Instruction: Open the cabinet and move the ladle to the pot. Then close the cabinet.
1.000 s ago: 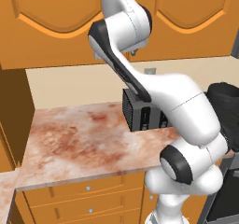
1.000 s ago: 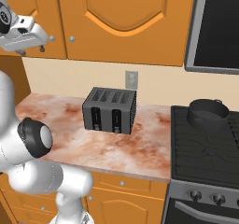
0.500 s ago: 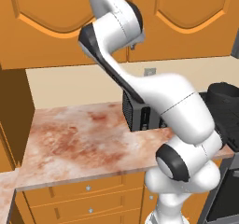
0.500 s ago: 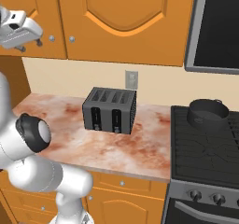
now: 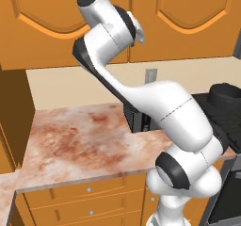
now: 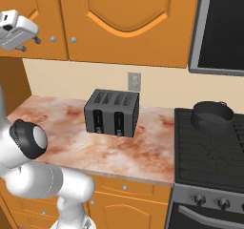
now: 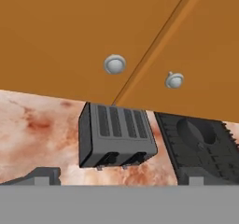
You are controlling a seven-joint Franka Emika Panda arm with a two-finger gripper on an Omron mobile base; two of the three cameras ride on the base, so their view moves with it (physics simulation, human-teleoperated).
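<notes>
The orange-wood cabinet [image 6: 126,18] has both arched doors shut, and its two round silver knobs [image 7: 115,64] sit side by side at the door seam. My gripper [image 7: 123,178] is open and empty, a short way in front of the knobs and touching neither. It is also the hand [image 6: 21,32] at the upper left of the right base view and the gripper [image 5: 140,37] by the doors' lower edge. The dark round pot [image 6: 212,115] stands on the stove at the right. The ladle is hidden.
A black slotted toaster [image 6: 113,112] stands on the marbled counter [image 6: 62,137] below the cabinet. The black stove [image 6: 209,156] adjoins the counter on the right, with a microwave [image 6: 221,27] above it. Orange drawers [image 5: 89,201] run under the counter.
The arm has swung to the left and the hand has moved closer to the cabinet's knobs. Doors, toaster and pot have not moved.
</notes>
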